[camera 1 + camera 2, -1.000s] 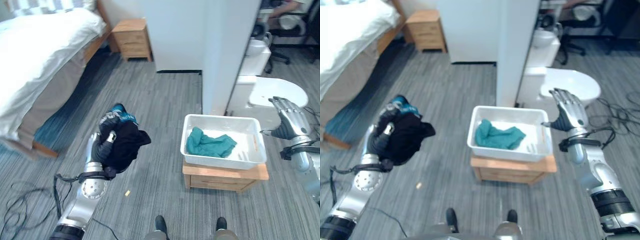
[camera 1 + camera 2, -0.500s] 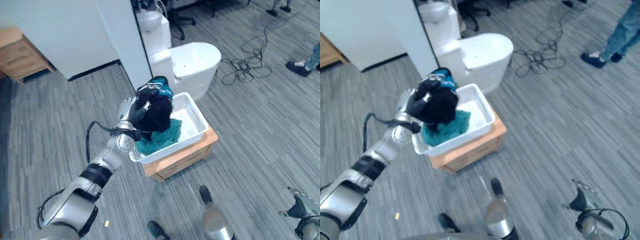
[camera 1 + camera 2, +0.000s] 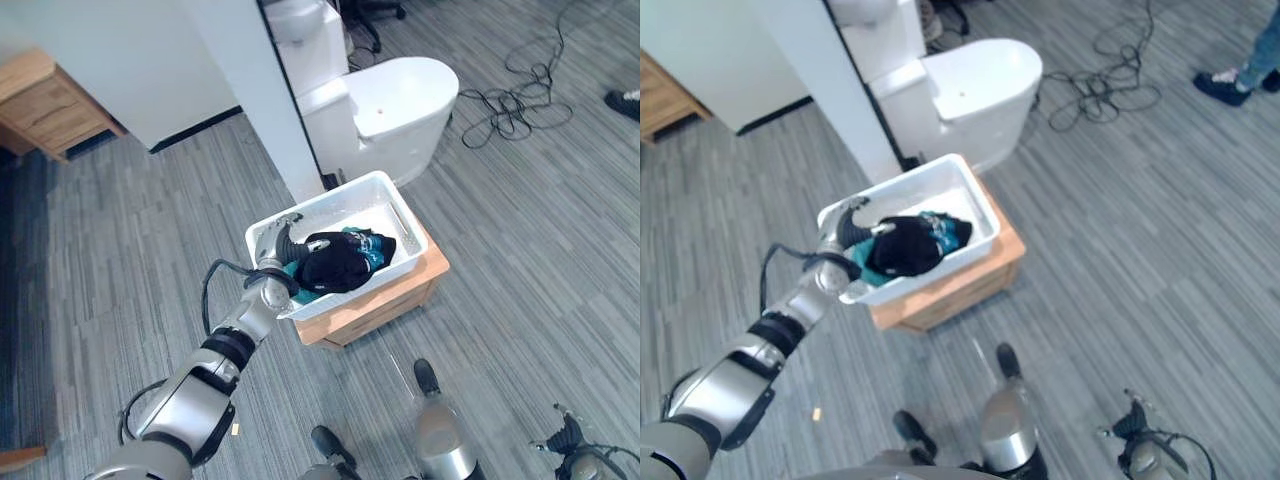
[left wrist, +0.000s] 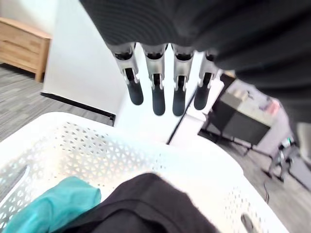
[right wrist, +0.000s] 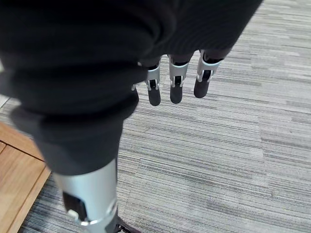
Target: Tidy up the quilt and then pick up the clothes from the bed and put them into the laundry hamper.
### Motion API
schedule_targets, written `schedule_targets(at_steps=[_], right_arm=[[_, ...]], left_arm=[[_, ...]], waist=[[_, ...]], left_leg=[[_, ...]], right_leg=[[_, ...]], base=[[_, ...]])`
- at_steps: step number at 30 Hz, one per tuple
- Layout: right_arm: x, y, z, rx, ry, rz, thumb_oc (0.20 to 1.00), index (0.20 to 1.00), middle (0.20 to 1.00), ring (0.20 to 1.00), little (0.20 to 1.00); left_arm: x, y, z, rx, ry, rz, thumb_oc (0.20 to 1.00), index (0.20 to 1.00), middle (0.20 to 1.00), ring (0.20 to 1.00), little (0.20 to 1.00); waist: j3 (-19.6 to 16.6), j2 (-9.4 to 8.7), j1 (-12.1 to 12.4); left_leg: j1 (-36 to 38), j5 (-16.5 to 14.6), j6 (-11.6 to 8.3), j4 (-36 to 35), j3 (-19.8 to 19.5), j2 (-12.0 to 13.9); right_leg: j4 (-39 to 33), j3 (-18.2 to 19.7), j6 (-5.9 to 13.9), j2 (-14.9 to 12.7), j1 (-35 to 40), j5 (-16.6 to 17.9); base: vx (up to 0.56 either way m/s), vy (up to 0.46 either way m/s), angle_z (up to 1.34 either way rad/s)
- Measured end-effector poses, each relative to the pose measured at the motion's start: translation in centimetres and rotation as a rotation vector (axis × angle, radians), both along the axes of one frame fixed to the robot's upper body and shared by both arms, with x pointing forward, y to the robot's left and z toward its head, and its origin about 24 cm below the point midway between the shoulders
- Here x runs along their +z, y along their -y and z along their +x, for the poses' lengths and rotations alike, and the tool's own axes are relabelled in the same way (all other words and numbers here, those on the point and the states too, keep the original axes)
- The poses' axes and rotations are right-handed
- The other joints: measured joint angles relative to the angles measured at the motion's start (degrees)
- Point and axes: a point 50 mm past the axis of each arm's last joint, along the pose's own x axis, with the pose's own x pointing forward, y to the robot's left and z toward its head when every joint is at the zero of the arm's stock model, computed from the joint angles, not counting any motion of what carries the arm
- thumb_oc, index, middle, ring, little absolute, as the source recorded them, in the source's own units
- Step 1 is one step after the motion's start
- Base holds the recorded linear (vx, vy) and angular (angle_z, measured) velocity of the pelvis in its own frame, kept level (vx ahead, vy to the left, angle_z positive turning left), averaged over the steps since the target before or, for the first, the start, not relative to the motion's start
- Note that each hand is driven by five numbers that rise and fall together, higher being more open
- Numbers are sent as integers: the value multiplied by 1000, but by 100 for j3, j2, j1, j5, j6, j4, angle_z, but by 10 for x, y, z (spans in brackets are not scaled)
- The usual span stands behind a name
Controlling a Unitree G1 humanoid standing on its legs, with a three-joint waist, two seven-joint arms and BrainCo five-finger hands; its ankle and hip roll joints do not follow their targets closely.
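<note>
One white hamper (image 3: 400, 216) sits on one low wooden stand (image 3: 385, 305), and it holds two garments: one black (image 3: 335, 267) and one teal (image 4: 51, 204). Two robot hands show: the left hand (image 3: 275, 245) at the hamper's rim and the right hand (image 3: 568, 437) low by the floor. Around them are one white toilet (image 3: 400, 100), one wooden nightstand (image 3: 50, 100), one white partition (image 3: 250, 90), one tangle of black cables (image 3: 520, 100) on the floor and one person's shoe (image 3: 1220, 85).
</note>
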Motion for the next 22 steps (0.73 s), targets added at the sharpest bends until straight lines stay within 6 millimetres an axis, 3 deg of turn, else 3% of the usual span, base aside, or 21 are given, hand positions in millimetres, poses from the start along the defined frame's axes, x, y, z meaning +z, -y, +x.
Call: schedule_targets(at_steps=[5, 9, 11, 14, 16, 19, 20, 22], right_arm=[[-5, 1, -10, -24, -62, 31, 1000, 1000, 1000, 1000, 1000], [-20, -14, -25, -47, -148, 94, 1000, 1000, 1000, 1000, 1000], [-25, -24, -25, -41, -162, 130, 1000, 1000, 1000, 1000, 1000], [-29, -32, -26, -29, -173, 157, 1000, 1000, 1000, 1000, 1000], [-29, -41, -14, 24, -171, 166, 1000, 1000, 1000, 1000, 1000], [-35, -62, -5, 120, -204, 188, 1000, 1000, 1000, 1000, 1000], [-37, -73, 0, 163, -204, 200, 1000, 1000, 1000, 1000, 1000], [-39, -84, 4, 208, -213, 217, 1000, 1000, 1000, 1000, 1000]], left_arm=[[-6, -37, -15, 118, 3, -137, 1000, 1000, 1000, 1000, 1000], [-32, -72, -40, 264, -65, -267, 1000, 1000, 1000, 1000, 1000], [-72, -84, -71, 365, -186, -401, 1000, 1000, 1000, 1000, 1000], [-125, -91, -120, 439, -423, -433, 1000, 1000, 1000, 1000, 1000], [-157, -92, -156, 530, -557, -486, 1000, 1000, 1000, 1000, 1000], [-208, -69, -231, 711, -797, -622, 1000, 1000, 1000, 1000, 1000], [-223, -52, -261, 745, -918, -657, 1000, 1000, 1000, 1000, 1000], [-233, -39, -287, 759, -1023, -674, 1000, 1000, 1000, 1000, 1000]], waist=[[-60, -81, 140], [-507, -252, 551], [-752, -351, 664], [-986, -425, 762], [-1087, -443, 910], [-1267, -461, 1078], [-1300, -487, 1118], [-1320, -520, 1279]], left_leg=[[195, -31, -13, -2, -211, 31], [260, -76, -6, -3, -330, 106], [330, -79, -9, -4, -447, 108], [355, -88, -6, -3, -461, 110], [326, -105, -30, -4, -476, 101], [315, -118, -46, -4, -478, 112], [303, -111, -37, -4, -537, 114], [257, -97, -20, -2, -612, 110]], right_leg=[[-2, -156, 5, 19, 321, -67], [-1, -296, -59, 84, 478, -129], [-5, -334, -72, 88, 597, -161], [-30, -341, -57, 64, 623, -185], [-31, -333, -56, 46, 629, -183], [-32, -359, -87, 53, 643, -205], [-31, -379, -97, 52, 620, -212], [-29, -424, -97, 48, 618, -211]], base=[[24, 1, 20], [3, 29, 13], [6, 62, 16], [-3, 45, 8], [-18, 59, 3], [-13, 45, -1], [-4, 53, 17], [8, 40, 17]])
